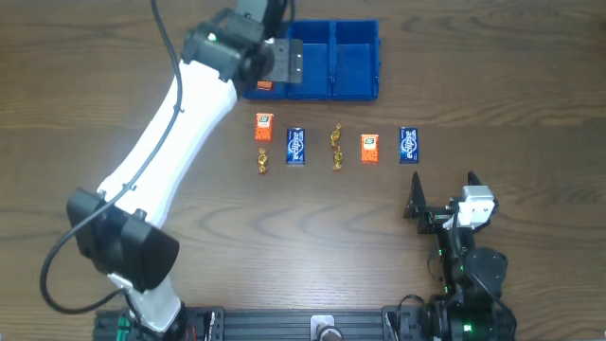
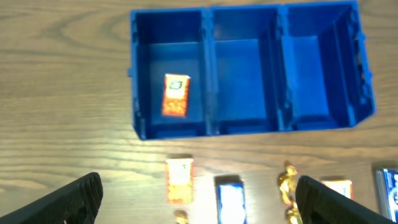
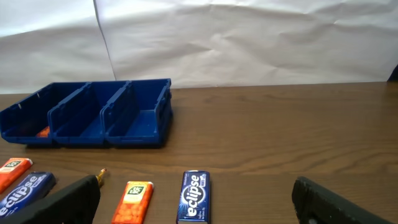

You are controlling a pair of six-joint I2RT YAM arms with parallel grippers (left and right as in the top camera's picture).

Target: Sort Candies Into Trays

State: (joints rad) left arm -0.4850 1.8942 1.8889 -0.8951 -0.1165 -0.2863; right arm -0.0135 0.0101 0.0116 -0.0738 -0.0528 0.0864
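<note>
A blue tray (image 1: pixel 355 59) with three compartments stands at the table's far middle. One orange candy box (image 2: pixel 176 95) lies in its left compartment. My left gripper (image 1: pixel 287 64) hangs above that compartment, open (image 2: pixel 199 208) and holding nothing. On the table in front of the tray lie two orange boxes (image 1: pixel 264 126) (image 1: pixel 369 148), two blue boxes (image 1: pixel 296 145) (image 1: pixel 409 144) and three gold-wrapped candies (image 1: pixel 262 158) (image 1: pixel 336 135) (image 1: pixel 336 159). My right gripper (image 1: pixel 442 191) sits near its base, open (image 3: pixel 199 208), facing the row of candies (image 3: pixel 194 196).
Bare wood table surrounds the candies on all sides. A white backdrop (image 3: pixel 249 43) stands behind the table's far edge. The tray's middle (image 2: pixel 244 81) and right (image 2: pixel 314 78) compartments hold nothing.
</note>
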